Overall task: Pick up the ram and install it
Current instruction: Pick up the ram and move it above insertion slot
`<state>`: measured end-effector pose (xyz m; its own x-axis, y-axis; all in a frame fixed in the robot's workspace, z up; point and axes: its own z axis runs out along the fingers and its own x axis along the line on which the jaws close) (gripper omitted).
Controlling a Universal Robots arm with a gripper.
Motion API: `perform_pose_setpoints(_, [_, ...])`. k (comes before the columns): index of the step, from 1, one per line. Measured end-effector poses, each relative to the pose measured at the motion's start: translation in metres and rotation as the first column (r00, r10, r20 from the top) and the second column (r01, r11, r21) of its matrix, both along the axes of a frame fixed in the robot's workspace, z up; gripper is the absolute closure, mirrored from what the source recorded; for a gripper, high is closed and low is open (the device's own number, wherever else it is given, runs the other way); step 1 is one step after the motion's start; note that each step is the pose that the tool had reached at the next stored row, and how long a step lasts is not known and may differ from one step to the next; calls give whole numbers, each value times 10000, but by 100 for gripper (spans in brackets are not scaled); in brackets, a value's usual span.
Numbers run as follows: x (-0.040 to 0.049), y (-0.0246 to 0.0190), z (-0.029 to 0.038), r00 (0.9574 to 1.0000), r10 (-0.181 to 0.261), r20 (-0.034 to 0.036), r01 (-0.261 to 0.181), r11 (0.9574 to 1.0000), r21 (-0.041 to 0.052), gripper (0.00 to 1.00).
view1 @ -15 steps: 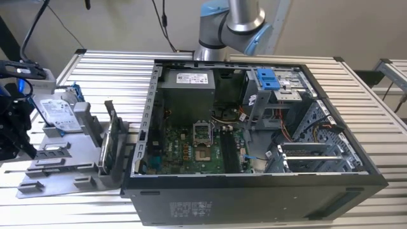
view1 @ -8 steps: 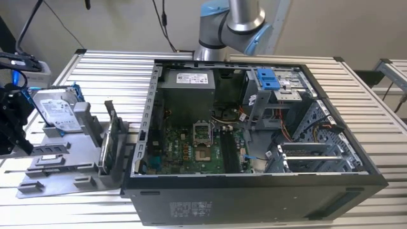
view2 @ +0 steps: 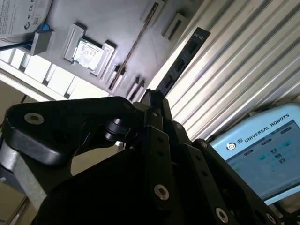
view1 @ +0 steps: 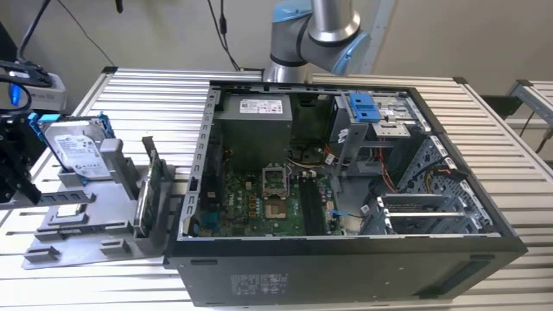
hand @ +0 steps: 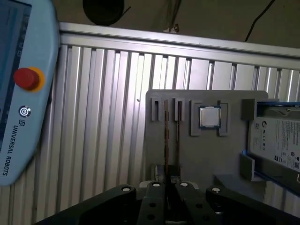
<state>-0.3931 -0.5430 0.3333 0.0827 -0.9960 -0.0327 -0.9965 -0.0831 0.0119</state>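
Silver-and-blue robot arm [view1: 318, 29] mounted at the far edge of the ribbed aluminium table [view1: 129, 97]. Its black two-finger gripper [hand: 168, 187] points straight down over the grey plastic parts tray [hand: 197, 159], which lies at the table's edge on the exterior view's left. The claw is narrow, its fingertips pinching the middle part of the long, flat dark ram [hand: 166, 136]. The ram stands on edge over the tray, near the tray edge that borders the bare table. A second thin stick [hand: 177, 136] runs parallel just beside it, between the ram and a square silver processor [hand: 209, 116]. Whether the ram has cleared its slot cannot be told.
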Motion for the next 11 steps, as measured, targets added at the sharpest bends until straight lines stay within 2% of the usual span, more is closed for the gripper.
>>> perform_pose_setpoints(11, [0, 3, 262, 10000, 0, 0, 0, 10000, 0, 85])
